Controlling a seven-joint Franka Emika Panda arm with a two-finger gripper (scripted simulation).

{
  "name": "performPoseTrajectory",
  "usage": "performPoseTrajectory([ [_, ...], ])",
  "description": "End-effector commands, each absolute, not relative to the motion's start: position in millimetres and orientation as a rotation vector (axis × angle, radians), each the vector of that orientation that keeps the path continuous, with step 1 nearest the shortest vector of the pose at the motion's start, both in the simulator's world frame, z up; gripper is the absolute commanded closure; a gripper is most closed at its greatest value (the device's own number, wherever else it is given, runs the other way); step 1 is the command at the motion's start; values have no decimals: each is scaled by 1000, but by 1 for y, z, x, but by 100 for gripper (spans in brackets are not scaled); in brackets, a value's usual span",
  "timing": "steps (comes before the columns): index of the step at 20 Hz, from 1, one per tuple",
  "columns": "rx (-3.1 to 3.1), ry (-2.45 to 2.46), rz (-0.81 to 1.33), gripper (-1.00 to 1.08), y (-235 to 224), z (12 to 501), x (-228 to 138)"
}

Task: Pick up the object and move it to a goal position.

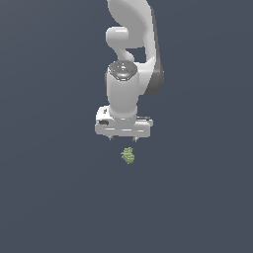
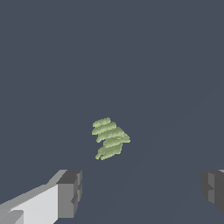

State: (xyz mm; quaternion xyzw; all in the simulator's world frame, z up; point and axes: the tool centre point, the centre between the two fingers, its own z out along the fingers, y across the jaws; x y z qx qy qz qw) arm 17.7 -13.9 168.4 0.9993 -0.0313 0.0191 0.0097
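The object [image 1: 128, 155] is a small, lumpy olive-green item with a ridged surface, lying on the dark grey floor. In the wrist view the object [image 2: 110, 138] shows free, with nothing touching it. My white gripper [image 1: 122, 139] hangs just above it, slightly toward the exterior view's left, pointing down. Its two dark fingertips [image 2: 70, 193] stand far apart, open, with nothing between them; the gripper [image 2: 142, 190] midpoint lies nearly over the object.
A plain dark grey surface fills both views. The white arm [image 1: 131, 44] rises behind the gripper to the top of the exterior view. No other objects or edges show.
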Motion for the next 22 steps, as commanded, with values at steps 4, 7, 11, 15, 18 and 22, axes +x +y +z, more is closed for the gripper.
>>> performPoseTrajectory([
  [4, 3118, -243, 54, -92, -12, 162, 19],
  [7, 3111, -350, 51, -92, -11, 158, 20],
  [11, 3093, -518, 44, -92, -9, 151, 21],
  [15, 3064, -689, 37, -92, -7, 144, 22],
  [18, 3035, -816, 32, -92, -5, 139, 23],
  [22, 2987, -983, 25, -92, -3, 132, 24],
])
